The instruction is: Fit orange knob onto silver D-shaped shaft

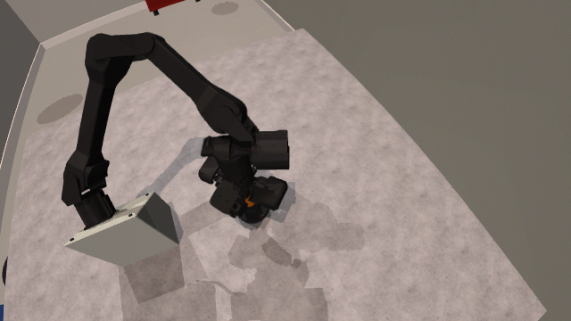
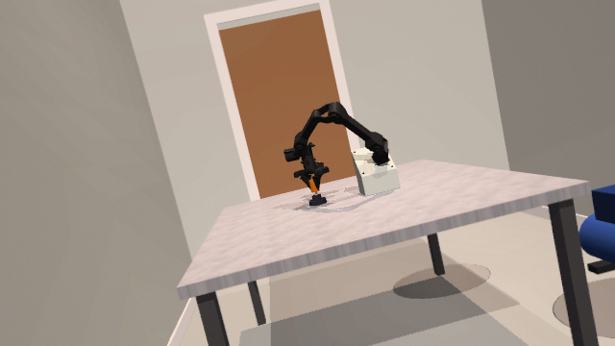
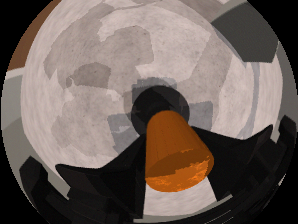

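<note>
Operating from afar, I list the items by their place around the round pedestal (image 1: 255,216) (image 2: 317,201) (image 3: 150,103).

Pedestal: one, black, upright on the pale mottled table (image 1: 366,187) (image 2: 269,240) (image 3: 170,47).

Knob (image 1: 250,202) (image 2: 313,185) (image 3: 175,150): one, orange, tapered, directly above the pedestal, apart from its round base, leaning slightly in the exterior view. Its underside is hidden from me; I cannot tell how its flat side lies.

Shaft (image 2: 316,193): a small pale sliver between knob and pedestal; too small for me to say whether the knob's lower end is over its tip.

Gripper (image 1: 250,201) (image 2: 313,184) (image 3: 168,133): one, black, above the pedestal, pointing down, closed on the knob, a finger against either side.

Arm (image 1: 178,71) (image 2: 356,127): one, black, arching from beyond the pedestal to above it.

Stand (image 1: 120,245) (image 2: 380,184) (image 3: 250,37): one, pale, slope-topped, on the table well apart from the pedestal, bearing the arm's foot.

Door (image 2: 283,96): one, brown, in the wall behind the pedestal in the exterior view.
</note>
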Motion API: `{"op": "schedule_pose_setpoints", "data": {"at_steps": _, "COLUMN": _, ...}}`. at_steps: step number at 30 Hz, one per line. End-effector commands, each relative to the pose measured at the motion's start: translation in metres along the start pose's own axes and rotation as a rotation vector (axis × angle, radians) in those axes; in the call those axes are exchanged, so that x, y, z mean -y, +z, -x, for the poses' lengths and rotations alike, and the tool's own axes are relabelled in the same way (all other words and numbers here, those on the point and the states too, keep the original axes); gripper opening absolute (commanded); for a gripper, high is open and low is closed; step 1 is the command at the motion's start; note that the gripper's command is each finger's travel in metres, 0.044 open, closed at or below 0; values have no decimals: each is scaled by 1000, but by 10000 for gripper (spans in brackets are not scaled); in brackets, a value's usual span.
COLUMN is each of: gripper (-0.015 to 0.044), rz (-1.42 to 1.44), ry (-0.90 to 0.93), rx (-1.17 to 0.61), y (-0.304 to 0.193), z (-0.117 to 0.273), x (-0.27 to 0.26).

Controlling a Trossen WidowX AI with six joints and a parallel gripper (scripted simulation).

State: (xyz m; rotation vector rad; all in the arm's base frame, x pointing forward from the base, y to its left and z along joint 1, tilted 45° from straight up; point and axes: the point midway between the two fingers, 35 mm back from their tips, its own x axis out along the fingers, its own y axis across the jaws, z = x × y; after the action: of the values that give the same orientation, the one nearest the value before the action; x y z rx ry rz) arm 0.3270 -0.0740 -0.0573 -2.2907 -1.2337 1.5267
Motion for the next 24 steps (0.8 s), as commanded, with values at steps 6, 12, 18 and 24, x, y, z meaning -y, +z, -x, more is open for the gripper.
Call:
{"op": "schedule_pose_setpoints", "data": {"at_steps": 6, "gripper": 0, "rz": -166, "ry": 6, "rx": -1, "y": -2, "z": 5, "x": -3}}
{"op": "schedule_pose_setpoints", "data": {"at_steps": 12, "gripper": 0, "rz": -207, "ry": 6, "rx": -1, "y": -1, "z": 4, "x": -4}}
{"op": "schedule_pose_setpoints", "data": {"at_steps": 18, "gripper": 0, "rz": -208, "ry": 6, "rx": -1, "y": -1, "z": 2, "x": -3}}
{"op": "schedule_pose_setpoints", "data": {"at_steps": 24, "gripper": 0, "rz": -208, "ry": 6, "rx": -1, "y": 0, "z": 2, "x": -1}}
